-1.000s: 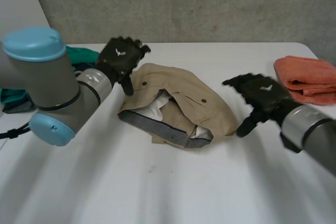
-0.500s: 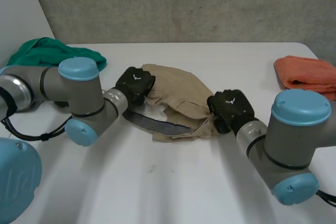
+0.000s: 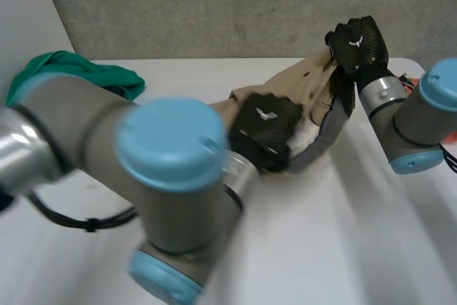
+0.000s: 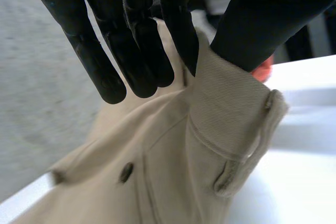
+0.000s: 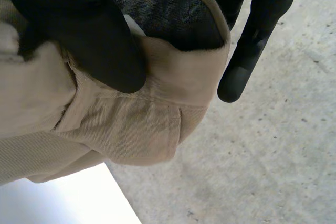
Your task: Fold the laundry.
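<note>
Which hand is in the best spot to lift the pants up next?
Probably the right hand: it pinches the pants by the waistband, high above the table, while the left hand grips them low down.

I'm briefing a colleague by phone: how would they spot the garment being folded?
Over the middle of the white table, the beige garment is held up, pinched by the left hand low and the right hand high. Unlike the green cloth at the far left, it has buttons and a grey-lined waistband.
</note>
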Controlling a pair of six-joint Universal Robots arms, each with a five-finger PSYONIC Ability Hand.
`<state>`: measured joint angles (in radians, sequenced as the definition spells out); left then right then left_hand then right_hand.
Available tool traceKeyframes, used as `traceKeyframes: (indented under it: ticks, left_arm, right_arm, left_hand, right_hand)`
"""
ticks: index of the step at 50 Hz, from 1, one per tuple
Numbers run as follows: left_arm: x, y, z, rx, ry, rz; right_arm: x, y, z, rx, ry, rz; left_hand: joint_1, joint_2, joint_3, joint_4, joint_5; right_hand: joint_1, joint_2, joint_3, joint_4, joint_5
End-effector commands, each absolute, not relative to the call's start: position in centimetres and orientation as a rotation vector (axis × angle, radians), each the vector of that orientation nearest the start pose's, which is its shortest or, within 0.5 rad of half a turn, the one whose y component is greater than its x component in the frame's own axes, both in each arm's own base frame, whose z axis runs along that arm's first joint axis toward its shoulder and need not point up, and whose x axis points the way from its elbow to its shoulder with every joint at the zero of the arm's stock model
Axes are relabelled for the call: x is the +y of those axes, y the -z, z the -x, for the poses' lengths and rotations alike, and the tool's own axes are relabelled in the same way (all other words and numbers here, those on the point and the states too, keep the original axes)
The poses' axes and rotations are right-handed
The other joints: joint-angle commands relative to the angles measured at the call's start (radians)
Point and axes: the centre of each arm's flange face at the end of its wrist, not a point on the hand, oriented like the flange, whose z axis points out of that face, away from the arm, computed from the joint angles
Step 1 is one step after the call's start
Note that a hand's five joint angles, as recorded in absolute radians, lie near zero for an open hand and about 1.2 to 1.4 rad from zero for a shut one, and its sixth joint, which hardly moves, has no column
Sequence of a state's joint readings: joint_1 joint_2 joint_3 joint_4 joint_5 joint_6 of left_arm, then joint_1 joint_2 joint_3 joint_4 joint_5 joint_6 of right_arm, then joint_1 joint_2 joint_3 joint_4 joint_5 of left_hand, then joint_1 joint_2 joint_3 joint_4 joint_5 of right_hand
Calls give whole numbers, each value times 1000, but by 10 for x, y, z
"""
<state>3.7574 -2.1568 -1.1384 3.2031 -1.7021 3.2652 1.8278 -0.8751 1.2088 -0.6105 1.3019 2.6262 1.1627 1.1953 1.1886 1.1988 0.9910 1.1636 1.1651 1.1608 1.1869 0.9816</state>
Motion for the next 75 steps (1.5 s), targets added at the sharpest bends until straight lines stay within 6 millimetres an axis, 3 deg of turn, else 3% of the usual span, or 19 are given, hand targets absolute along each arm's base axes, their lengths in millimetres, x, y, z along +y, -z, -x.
traceKeyframes:
  ticks: [1, 2, 3, 8, 14, 18, 21, 26, 28, 37, 48, 51, 55, 57, 60, 63, 66, 67, 75]
  left_arm:
    - [-137, -195, 452, 2423, 2358, -1372]
    - [-136, -194, 452, 2424, 2354, -1377]
    - [-136, -192, 452, 2425, 2346, -1380]
    - [-135, -208, 441, 2415, 2355, -1359]
    - [-159, -267, 398, 2347, 2476, -1155]
    - [-172, -286, 380, 2306, 2522, -1074]
    - [-202, -285, 362, 2284, 2492, -1035]
    - [-255, -271, 333, 2223, 2384, -1055]
    - [-278, -251, 325, 2214, 2304, -1086]
    - [-349, -182, 300, 2249, 2104, -1143]
    - [-365, -131, 305, 2377, 2046, -1307]
    - [-365, -123, 306, 2394, 2027, -1315]
    - [-364, -119, 308, 2402, 2020, -1322]
    - [-363, -119, 310, 2398, 2022, -1326]
    - [-361, -121, 312, 2393, 2027, -1325]
    - [-359, -143, 315, 2339, 2072, -1268]
    - [-353, -198, 313, 2234, 2199, -1128]
    - [-350, -211, 313, 2215, 2233, -1100]
    - [-295, -354, 300, 1892, 2667, -889]
  right_arm:
    - [-430, -174, -243, 1708, 2495, 1040]
    - [-432, -174, -236, 1739, 2499, 1023]
    - [-434, -174, -231, 1765, 2503, 1008]
    - [-430, -202, -204, 1965, 2508, 902]
    - [-391, -249, -197, 2149, 2330, 909]
    - [-364, -248, -192, 2306, 2126, 922]
    - [-336, -247, -193, 2408, 1967, 897]
    - [-283, -248, -207, 2432, 1767, 845]
    - [-266, -243, -214, 2426, 1703, 829]
    - [-191, -191, -253, 2357, 1454, 817]
    - [-187, -139, -271, 2434, 1534, 831]
    - [-189, -130, -274, 2446, 1529, 852]
    - [-196, -121, -278, 2424, 1581, 860]
    - [-203, -123, -278, 2406, 1648, 843]
    - [-212, -127, -276, 2399, 1738, 817]
    - [-218, -138, -275, 2372, 1819, 812]
    - [-221, -197, -277, 2200, 2045, 814]
    - [-221, -203, -277, 2180, 2066, 810]
    - [-221, -329, -272, 1834, 2434, 764]
  left_hand:
    - [-234, -266, -260, -270, -237]
    - [-430, -463, -456, -467, -433]
    - [-610, -642, -636, -646, -613]
    - [-843, -876, -869, -880, -846]
    - [-861, -894, -887, -897, -864]
    - [-870, -903, -896, -906, -873]
    - [-870, -903, -896, -906, -873]
    - [-864, -897, -890, -900, -867]
    - [-855, -888, -881, -891, -858]
    - [-823, -856, -849, -859, -826]
    - [-758, -791, -784, -795, -761]
    - [-565, -598, -591, -601, -568]
    - [-67, -99, -93, -103, -70]
    - [189, 156, 163, 153, 186]
    - [234, 201, 208, 197, 231]
    - [234, 201, 208, 197, 231]
    - [234, 201, 208, 197, 231]
    - [234, 201, 208, 197, 231]
    - [234, 201, 208, 197, 231]
  right_hand:
    - [-457, -458, -454, -480, -449]
    - [-953, -955, -950, -977, -946]
    - [-989, -991, -986, -1012, -982]
    - [-989, -991, -986, -1012, -982]
    - [-989, -991, -986, -1012, -982]
    - [-989, -991, -986, -1012, -982]
    - [-989, -991, -986, -1012, -982]
    - [-989, -991, -986, -1012, -982]
    - [-989, -991, -986, -1012, -982]
    - [-970, -972, -967, -994, -963]
    - [-815, -816, -812, -838, -807]
    - [-759, -760, -756, -782, -751]
    - [-472, -474, -469, -495, -465]
    - [-67, -69, -65, -91, -60]
    - [233, 231, 235, 209, 240]
    - [233, 231, 235, 209, 240]
    - [233, 231, 235, 209, 240]
    - [233, 231, 235, 209, 240]
    - [233, 231, 235, 209, 240]
